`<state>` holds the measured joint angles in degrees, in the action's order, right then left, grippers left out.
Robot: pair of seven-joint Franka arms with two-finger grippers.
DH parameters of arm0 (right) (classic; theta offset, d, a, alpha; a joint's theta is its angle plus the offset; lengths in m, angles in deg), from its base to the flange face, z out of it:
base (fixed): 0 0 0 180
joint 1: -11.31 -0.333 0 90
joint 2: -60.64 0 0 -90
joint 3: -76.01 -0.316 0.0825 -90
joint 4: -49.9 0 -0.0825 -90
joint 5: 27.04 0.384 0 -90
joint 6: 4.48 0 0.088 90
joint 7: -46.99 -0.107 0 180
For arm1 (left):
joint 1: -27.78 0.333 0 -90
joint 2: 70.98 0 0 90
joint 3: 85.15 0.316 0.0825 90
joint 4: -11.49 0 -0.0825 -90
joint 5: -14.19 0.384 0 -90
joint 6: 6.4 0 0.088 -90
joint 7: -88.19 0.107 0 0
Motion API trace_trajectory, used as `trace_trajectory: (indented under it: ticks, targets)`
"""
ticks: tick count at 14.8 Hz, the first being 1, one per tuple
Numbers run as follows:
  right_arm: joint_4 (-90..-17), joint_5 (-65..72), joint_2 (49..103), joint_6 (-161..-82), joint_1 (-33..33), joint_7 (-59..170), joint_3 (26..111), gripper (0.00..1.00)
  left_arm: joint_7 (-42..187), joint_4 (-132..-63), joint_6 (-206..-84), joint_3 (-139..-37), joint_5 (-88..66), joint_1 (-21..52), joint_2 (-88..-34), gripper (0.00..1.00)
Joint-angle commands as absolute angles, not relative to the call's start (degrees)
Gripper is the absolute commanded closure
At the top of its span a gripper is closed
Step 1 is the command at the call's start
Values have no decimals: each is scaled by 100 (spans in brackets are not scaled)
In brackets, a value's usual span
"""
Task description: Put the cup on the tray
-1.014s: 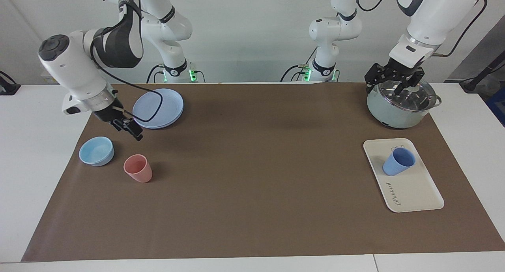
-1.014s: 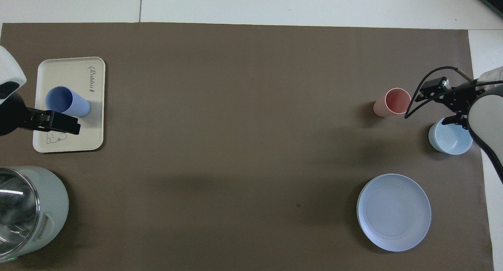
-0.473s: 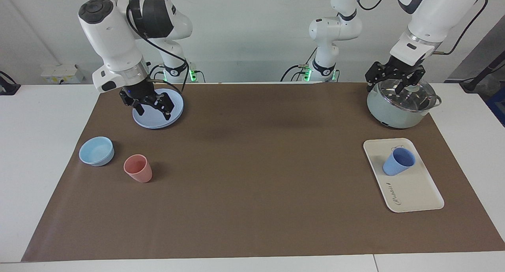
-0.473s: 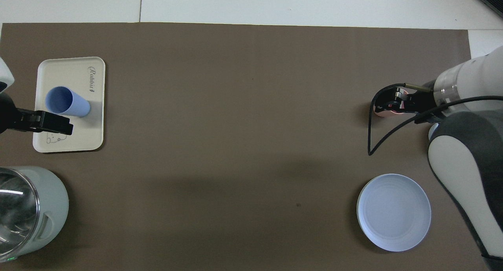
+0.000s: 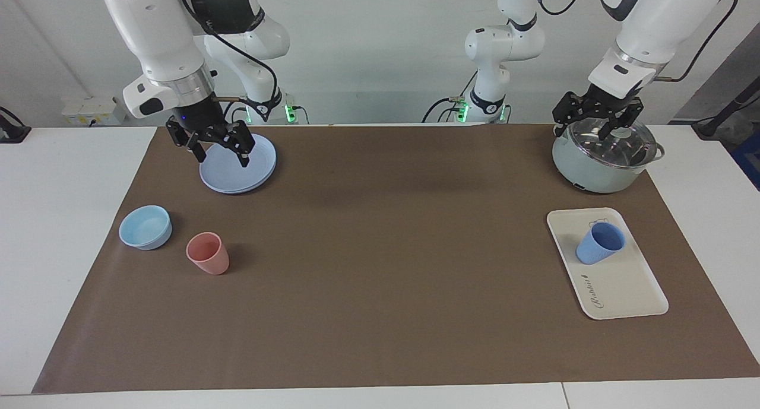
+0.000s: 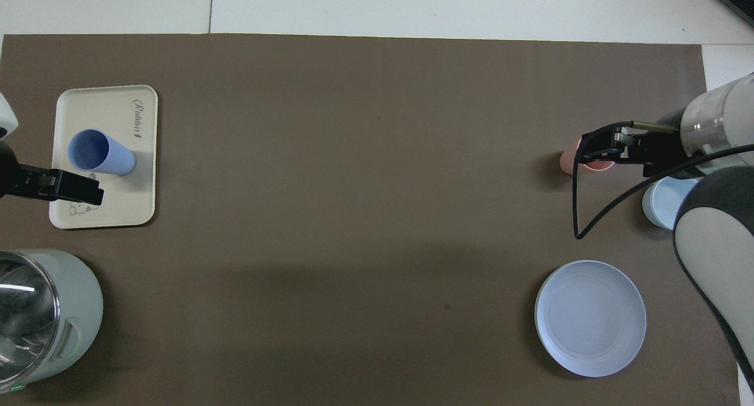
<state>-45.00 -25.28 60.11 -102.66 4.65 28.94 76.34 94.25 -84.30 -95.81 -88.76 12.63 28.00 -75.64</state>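
The periwinkle-blue cup (image 5: 599, 244) (image 6: 97, 152) stands mouth up on the cream tray (image 5: 623, 284) (image 6: 106, 102), on the half of the tray nearer to the robots, next to the bear drawing. Nothing holds it. In the facing view my left gripper (image 5: 585, 131) hangs open and empty in the air over the pot (image 5: 599, 159), apart from the cup. At the right arm's end of the table, my right gripper (image 5: 221, 158) hangs open and empty over the pink cup.
A pink cup (image 5: 208, 253) and a light-blue bowl (image 5: 145, 227) stand farther from the robots than the plate (image 6: 590, 317). The lidded pot (image 6: 41, 314) sits nearer to the robots than the tray. A brown mat (image 5: 380, 249) covers the table.
My right arm has risen and turned, staying near the pink cup and bowl. The left gripper has hardly moved. The cup has not moved.
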Motion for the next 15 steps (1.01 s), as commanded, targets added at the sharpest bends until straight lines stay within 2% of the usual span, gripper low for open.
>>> trace_trajectory:
  ticks: [1,7,15]
  targets:
    - [-4563,-2660,5863,-10055,471,3142,7627,0,9523,-8581,-9570,-8920,1366,2858,-7704,0]
    - [-5204,-2660,5441,-10168,471,3213,7618,0,9505,-8590,-9579,-8911,1349,2849,-7713,0]
    - [-5231,-2590,5422,-10213,559,3618,7618,0,9470,-8686,-9640,-8902,1349,2849,-7748,0]
